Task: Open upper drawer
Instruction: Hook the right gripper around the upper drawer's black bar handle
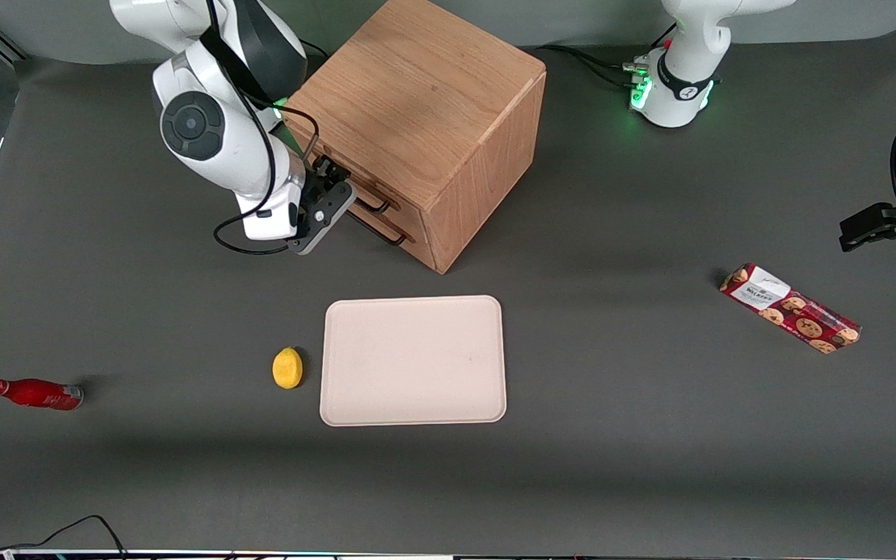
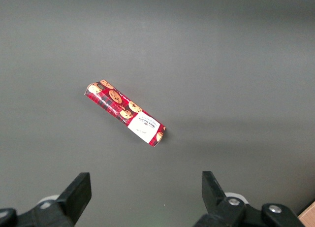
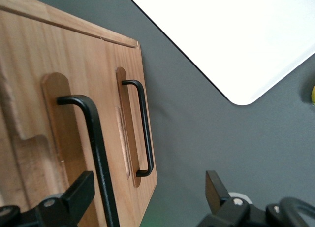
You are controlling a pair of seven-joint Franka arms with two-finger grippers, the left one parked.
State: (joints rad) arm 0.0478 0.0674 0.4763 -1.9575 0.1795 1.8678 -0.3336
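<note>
The oak cabinet (image 1: pixel 425 101) stands at the back of the table. Its upper drawer (image 3: pixel 29 113) looks shut. The upper drawer's thin black handle (image 3: pixel 96 153) also shows in the front view (image 1: pixel 376 204). The lower drawer's identical handle (image 3: pixel 143 128) sits closer to the tabletop (image 1: pixel 386 231). My right gripper (image 3: pixel 147 197) is open right in front of the upper drawer (image 1: pixel 341 180). The upper handle runs through the gap between the fingers, close to one fingertip (image 3: pixel 78 190). The other fingertip (image 3: pixel 215 187) hangs over the grey table.
A pale tray (image 1: pixel 413 360) lies nearer the front camera than the cabinet and shows in the right wrist view (image 3: pixel 236 35). A lemon (image 1: pixel 287 367) lies beside it. A red bottle (image 1: pixel 34 393) lies toward the working arm's end. A cookie box (image 1: pixel 790 308) lies toward the parked arm's end (image 2: pixel 125 113).
</note>
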